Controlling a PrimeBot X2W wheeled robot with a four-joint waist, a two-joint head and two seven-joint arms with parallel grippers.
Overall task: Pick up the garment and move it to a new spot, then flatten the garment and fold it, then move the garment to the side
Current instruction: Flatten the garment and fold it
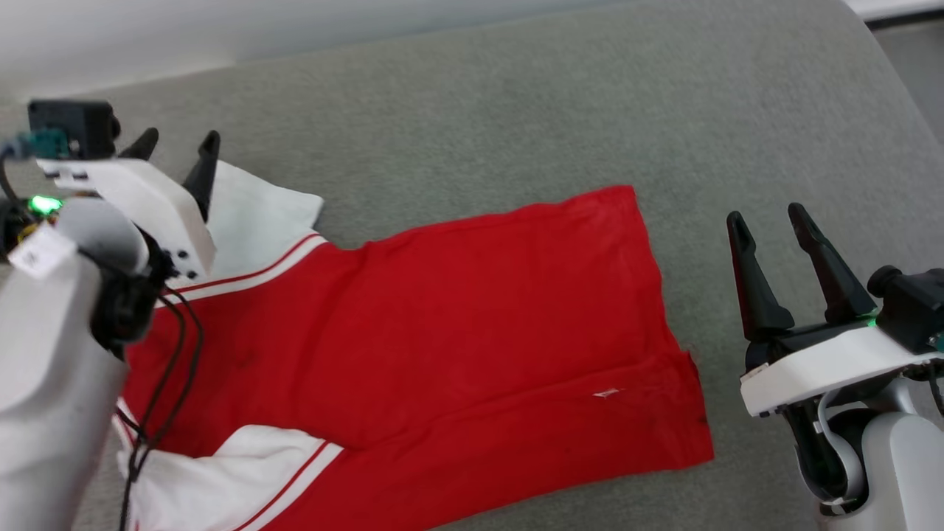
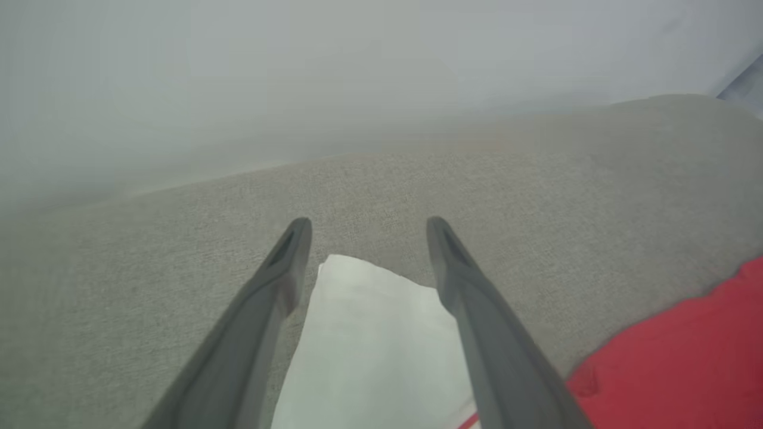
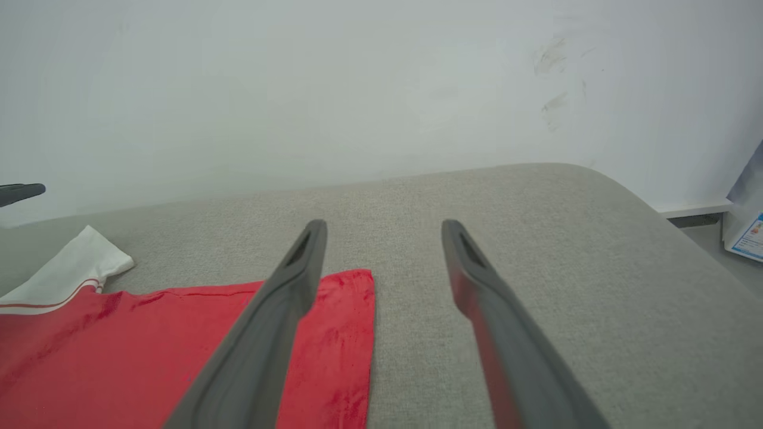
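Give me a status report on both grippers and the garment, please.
Left gripper open, at white sleeve. Right gripper open, beside hem. Garment spread on grey cushion, unheld. No obstruction seen.

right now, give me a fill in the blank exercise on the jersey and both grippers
The garment lies spread on a ____ cushioned surface.
The left gripper and the right gripper both have their jaws ____.
The sleeve below the left gripper is coloured ____.
Missing words: grey; open; white.
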